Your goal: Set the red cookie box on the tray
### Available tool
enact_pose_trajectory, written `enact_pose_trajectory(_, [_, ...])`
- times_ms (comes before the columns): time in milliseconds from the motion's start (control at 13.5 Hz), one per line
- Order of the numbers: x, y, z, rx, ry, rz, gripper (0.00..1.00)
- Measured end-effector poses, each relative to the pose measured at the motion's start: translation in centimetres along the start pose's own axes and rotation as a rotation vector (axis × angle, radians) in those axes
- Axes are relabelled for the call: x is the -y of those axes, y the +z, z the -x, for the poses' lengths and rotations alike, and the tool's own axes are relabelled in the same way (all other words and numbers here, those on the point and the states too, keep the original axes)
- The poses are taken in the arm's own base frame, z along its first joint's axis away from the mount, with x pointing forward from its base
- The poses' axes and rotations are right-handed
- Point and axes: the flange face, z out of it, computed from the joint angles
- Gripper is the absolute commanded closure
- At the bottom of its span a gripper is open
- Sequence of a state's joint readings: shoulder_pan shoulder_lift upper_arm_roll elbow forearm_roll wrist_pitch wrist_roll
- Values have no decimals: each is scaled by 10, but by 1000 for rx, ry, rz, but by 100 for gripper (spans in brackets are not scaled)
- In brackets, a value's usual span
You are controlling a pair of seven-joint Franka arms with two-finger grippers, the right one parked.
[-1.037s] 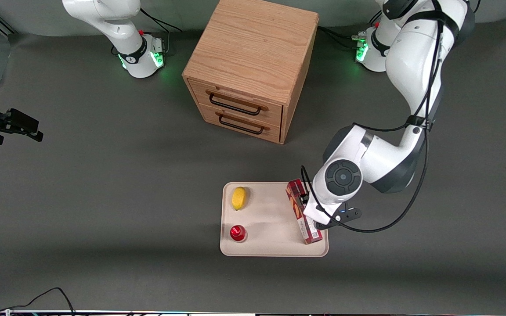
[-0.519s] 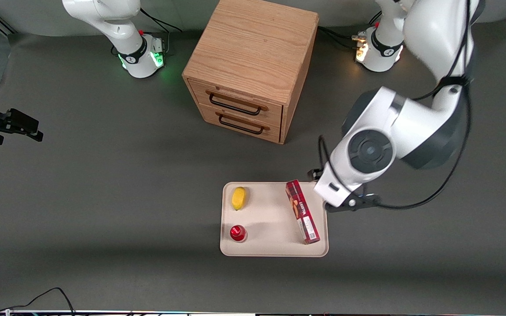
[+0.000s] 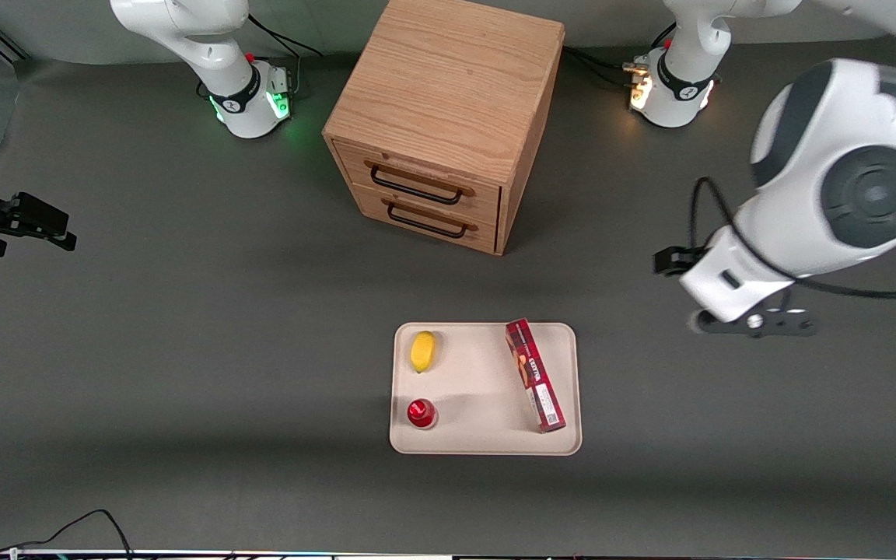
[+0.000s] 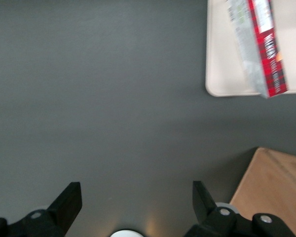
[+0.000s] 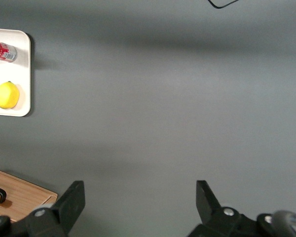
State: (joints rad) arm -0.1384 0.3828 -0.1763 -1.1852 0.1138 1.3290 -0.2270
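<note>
The red cookie box (image 3: 536, 375) lies on the cream tray (image 3: 479, 437), along the tray's edge toward the working arm's end and slightly slanted. Nothing holds it. The left wrist view shows the same box (image 4: 264, 49) on a corner of the tray (image 4: 219, 64). My left gripper (image 4: 136, 200) is open and empty, hanging high over bare grey table. In the front view its hand (image 3: 728, 281) is well off the tray, toward the working arm's end and farther from the camera than the box.
A yellow lemon (image 3: 422, 351) and a small round red object (image 3: 421, 413) sit on the tray's end toward the parked arm. A wooden two-drawer cabinet (image 3: 448, 117) stands farther from the camera than the tray; its corner (image 4: 278, 190) shows near the gripper.
My gripper has let go of the box, risen, and swung away from the tray toward the working arm's end. The box stays on the tray.
</note>
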Motion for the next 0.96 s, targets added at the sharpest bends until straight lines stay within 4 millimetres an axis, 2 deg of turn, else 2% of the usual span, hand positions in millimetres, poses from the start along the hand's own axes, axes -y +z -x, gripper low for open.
enact_pose_trajectory(296, [87,-4,27,-27,53,8,0])
enact_pose_trajectory(444, [123,-1,49,-71,65,18,0])
enact_pose_trajectory(667, [152,7,85,-129,85,41,0])
enact_pose_trajectory(815, [178,11,92,-143,63,99,0])
enact_pose_trajectory(963, [186,10,93,-152,54,114,0])
